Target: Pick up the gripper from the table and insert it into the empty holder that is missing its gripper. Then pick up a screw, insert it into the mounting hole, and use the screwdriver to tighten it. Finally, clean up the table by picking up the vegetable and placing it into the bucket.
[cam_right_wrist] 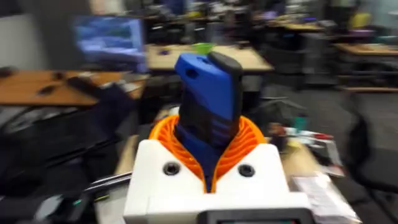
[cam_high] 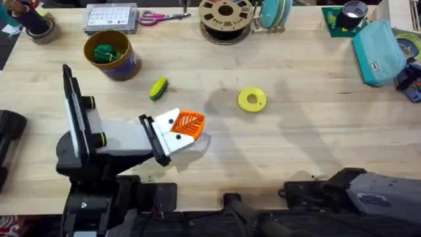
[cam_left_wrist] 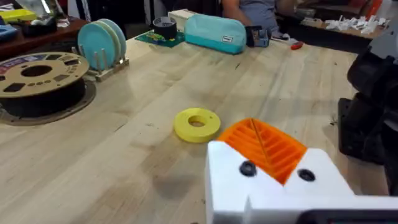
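Note:
My left gripper (cam_high: 192,125) hovers low over the table (cam_high: 302,141), left of centre. Its white blocks meet and their orange ribbed pads press together, shut on nothing; the left wrist view shows it (cam_left_wrist: 261,142) with a dark screw head in each block. The yellow-green vegetable (cam_high: 158,87) lies just beyond it. The bucket (cam_high: 110,54) stands at the back left with dark green pieces inside. My right gripper (cam_right_wrist: 208,140) is shut on the blue screwdriver (cam_right_wrist: 208,93), lifted off the table. The loose gripper, an empty holder and a loose screw are out of view.
A flat yellow ring (cam_high: 251,99) lies right of centre, also seen ahead of the left fingers as the yellow ring (cam_left_wrist: 196,124). Along the back edge are a filament spool (cam_high: 225,16), scissors (cam_high: 161,18) and a teal pouch (cam_high: 377,43). The right arm's base stands at the front right.

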Robot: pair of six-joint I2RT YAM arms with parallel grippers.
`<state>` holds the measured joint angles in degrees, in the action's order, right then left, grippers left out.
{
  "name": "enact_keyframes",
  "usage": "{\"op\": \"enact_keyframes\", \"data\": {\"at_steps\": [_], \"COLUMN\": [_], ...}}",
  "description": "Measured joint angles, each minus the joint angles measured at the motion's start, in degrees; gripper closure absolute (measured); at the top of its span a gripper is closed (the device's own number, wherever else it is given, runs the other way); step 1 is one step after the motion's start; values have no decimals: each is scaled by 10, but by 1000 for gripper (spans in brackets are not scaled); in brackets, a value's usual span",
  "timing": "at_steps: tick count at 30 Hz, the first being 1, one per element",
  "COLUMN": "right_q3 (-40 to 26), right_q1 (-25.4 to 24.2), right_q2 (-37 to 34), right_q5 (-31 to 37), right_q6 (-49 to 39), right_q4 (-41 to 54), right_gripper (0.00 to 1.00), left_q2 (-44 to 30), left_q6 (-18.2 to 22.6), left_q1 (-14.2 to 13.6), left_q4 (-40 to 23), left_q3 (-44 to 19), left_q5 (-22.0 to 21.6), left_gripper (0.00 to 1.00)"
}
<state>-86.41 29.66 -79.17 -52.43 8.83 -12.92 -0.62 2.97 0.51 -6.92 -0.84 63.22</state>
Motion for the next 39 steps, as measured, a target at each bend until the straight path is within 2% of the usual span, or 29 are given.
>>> {"op": "enact_keyframes", "data": {"at_steps": [6,12,21,39], "right_q3": [2,30,81,91], "right_q1": [41,48,48,53], "right_q2": [-16,-17,-17,-17], "right_q5": [-71,-99,-120,-146], "right_q6": [4,8,39,58], "right_q4": [-5,-38,-132,-145], "right_gripper": [976,976,976,976], "left_q2": [0,0,0,0], "left_q6": [0,0,0,0], "left_q1": [0,0,0,0], "left_q4": [0,0,0,0], "left_q3": [0,0,0,0], "left_q5": [0,0,0,0], "left_gripper": [987,987,987,987]}}
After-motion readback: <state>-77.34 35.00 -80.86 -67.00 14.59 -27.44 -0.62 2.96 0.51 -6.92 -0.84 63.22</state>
